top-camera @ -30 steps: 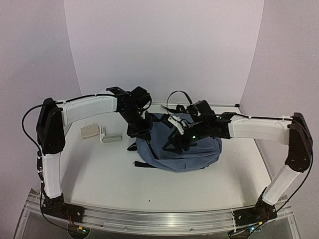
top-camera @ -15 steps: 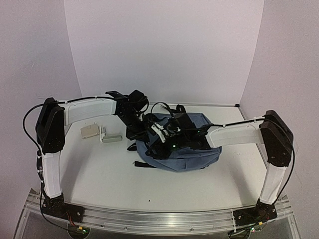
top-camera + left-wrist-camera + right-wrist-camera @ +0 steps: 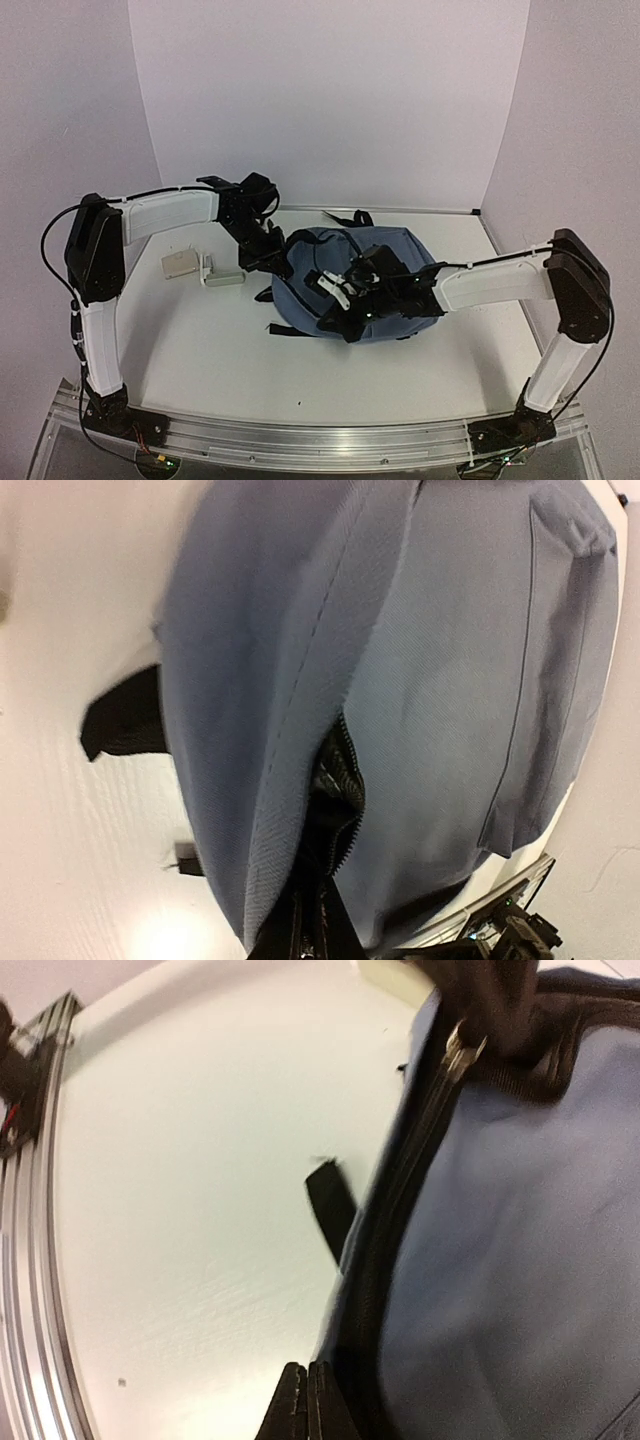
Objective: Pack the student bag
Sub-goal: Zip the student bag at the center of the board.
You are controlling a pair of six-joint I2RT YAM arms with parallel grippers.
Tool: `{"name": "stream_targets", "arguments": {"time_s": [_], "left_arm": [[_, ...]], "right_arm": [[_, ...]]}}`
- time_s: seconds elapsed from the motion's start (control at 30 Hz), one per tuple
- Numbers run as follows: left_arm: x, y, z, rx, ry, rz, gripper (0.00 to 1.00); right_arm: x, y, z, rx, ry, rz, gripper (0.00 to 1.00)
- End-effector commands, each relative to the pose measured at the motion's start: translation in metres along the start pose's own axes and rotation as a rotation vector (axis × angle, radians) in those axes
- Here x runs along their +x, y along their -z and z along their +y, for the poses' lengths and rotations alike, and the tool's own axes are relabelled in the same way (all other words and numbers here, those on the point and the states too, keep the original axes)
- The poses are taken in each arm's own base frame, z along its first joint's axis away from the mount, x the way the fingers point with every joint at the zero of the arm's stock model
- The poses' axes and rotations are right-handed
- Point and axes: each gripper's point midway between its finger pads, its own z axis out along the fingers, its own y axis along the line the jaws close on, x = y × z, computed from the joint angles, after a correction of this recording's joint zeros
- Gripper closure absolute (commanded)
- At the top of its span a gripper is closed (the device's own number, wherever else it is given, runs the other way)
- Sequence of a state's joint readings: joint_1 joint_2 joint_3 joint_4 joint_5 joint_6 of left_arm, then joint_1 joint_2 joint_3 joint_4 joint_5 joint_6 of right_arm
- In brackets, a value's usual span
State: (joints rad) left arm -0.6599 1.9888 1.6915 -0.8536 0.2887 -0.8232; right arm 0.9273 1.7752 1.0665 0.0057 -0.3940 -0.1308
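On the bench (image 3: 200,350), a bag (image 3: 400,250) to pack

It lies flat mid-bench, soft, blue-grey, zip (image 3: 340,780) a little open. The left hand (image 3: 265,265) is pinched shut at its far left edge, the right hand (image 3: 335,320) at the zip on its near side. I can't tell if either holds cloth.

- From above, the tips of my left gripper (image 3: 270,266) are hidden under my own wrist, against the student bag (image 3: 390,255).
- My right gripper (image 3: 335,320) merges with dark straps there, and its tips are too small to make out.
- In my left wrist view, my fingers (image 3: 305,935) are a dark sliver cut off by the bottom edge. I cannot tell whether they pinch fabric.
- My right wrist view is blurred. A dark shape (image 3: 480,995) is cut off by the top edge, and I cannot tell what it is.
- A pale block (image 3: 180,264) near my left arm is too small to name.
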Motion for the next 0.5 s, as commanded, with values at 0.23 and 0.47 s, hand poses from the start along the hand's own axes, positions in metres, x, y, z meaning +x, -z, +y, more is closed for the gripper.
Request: {"name": "stream_targets", "arguments": {"time_s": [0.23,0.47], "left_arm": [[-0.023,0.033,-0.015,0.113,-0.02,-0.075,1.0],[-0.019,0.041,-0.015,0.132,-0.01,-0.09,1.0]], "right_arm": [[-0.035,0.031,0.001,0.063,0.041,-0.055,0.46],[-0.093,-0.001,-0.024,0.129,0.036,-0.136,0.35]]}}
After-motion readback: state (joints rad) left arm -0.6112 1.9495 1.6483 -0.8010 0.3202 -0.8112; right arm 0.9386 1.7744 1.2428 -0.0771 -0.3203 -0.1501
